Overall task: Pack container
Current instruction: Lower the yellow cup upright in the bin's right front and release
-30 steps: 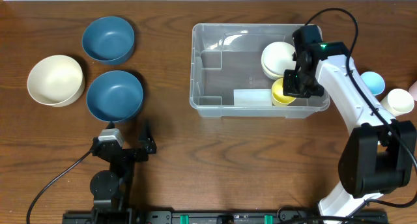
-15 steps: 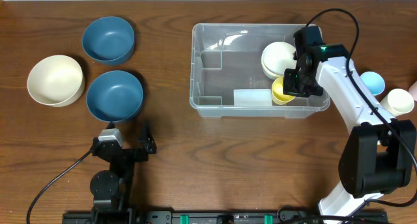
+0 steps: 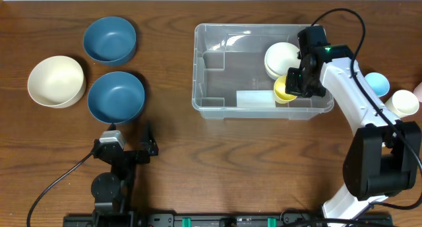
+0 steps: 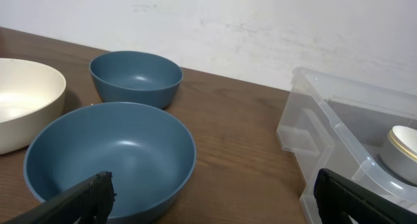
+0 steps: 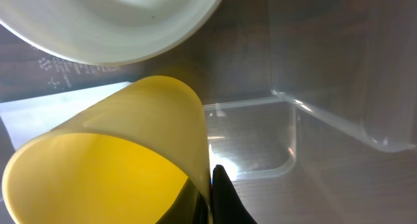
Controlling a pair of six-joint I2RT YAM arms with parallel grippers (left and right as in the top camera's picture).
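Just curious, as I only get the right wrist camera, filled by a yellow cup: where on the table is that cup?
Observer: The yellow cup is inside the container, in its near right corner, pinched by the right gripper.
Operator: What sits outside it?
Observer: To its left, a nearer blue bowl, a farther blue bowl and a cream bowl.
Operator: And the other arm?
Observer: The left gripper is open, empty, facing the nearer blue bowl.

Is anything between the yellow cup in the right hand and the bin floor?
Nothing visible does. The right hand holds the yellow plastic cup inside the large clear rectangular plastic container; the cream round bowl sits beside it, not under it.
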